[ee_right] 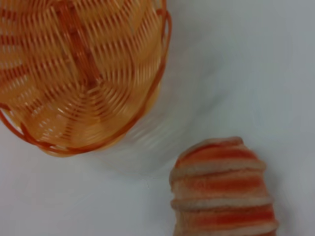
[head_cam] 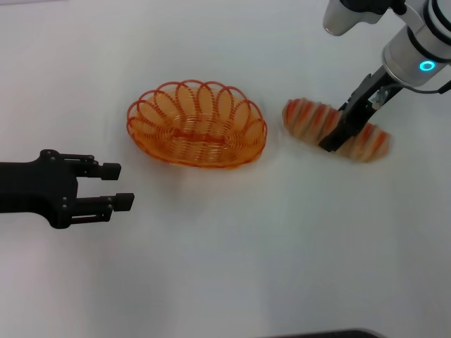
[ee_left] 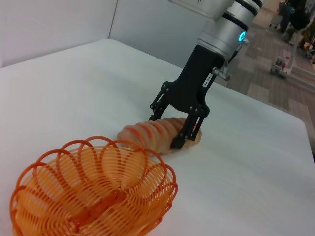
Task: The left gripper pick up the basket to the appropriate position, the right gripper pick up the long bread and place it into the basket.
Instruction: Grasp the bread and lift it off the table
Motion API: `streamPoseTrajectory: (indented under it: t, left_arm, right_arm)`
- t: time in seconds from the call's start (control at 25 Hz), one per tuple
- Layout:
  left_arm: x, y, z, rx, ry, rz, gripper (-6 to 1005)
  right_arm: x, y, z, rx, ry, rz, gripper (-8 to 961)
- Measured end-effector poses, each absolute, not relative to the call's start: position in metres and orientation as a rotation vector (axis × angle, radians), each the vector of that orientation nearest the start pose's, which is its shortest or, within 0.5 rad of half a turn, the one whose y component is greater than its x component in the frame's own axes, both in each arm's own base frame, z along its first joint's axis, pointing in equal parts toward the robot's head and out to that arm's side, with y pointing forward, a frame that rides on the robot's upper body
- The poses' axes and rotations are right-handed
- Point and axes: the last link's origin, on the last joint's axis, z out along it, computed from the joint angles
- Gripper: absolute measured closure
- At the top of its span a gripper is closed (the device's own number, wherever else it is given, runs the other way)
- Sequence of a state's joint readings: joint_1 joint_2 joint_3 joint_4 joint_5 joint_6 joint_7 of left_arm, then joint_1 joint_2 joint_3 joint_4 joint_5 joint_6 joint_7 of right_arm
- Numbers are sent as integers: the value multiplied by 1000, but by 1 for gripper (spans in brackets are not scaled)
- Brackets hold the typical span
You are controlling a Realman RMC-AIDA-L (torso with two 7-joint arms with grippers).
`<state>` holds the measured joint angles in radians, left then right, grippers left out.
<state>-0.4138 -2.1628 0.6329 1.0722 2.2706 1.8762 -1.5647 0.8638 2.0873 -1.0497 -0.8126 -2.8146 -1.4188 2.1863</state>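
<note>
Plainly, right end effector (head_cam: 337,138) straddling the long bread (head_cam: 304,117) — basket (head_cam: 197,125) beside, left end effector (head_cam: 117,186) wide, apart.

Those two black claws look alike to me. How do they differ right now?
The left gripper hangs open over bare table, short of the basket, touching nothing. The right gripper has its fingers down on either side of the long bread. The left one lies level on a black arm; the right one slants down from a white arm with a blue light ring. Both are black and two-fingered.
</note>
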Motion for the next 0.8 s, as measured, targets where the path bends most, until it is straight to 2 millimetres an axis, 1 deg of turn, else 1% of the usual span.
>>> streamPoseTrajectory:
  t: [0.2, 0.32, 0.4, 0.44, 0.64, 0.68, 0.72, 0.8]
  left_arm:
    - [-267, 276, 28, -2916, -699, -441, 415]
    - [-267, 276, 28, -2914, -700, -442, 415]
    - [-268, 276, 29, -2906, -706, -448, 416]
    - [-268, 276, 30, -2905, -706, -450, 416]
    - [-269, 276, 31, -2895, -710, -454, 416]
    - [-269, 276, 31, -2892, -712, -456, 416]
    - [-269, 276, 31, -2890, -712, -457, 416]
    - [-270, 277, 32, -2889, -710, -457, 416]
  right_arm:
    - [221, 399, -10, -2656, 813, -657, 179]
    - [219, 399, -7, -2655, 809, -649, 237]
    - [214, 400, 0, -2657, 801, -642, 276]
    - [212, 400, 2, -2659, 798, -642, 280]
    - [197, 402, 11, -2686, 752, -649, 298]
    - [188, 406, 15, -2697, 717, -661, 301]
    - [188, 406, 15, -2697, 717, -661, 305]
    - [179, 410, 19, -2701, 677, -675, 312]
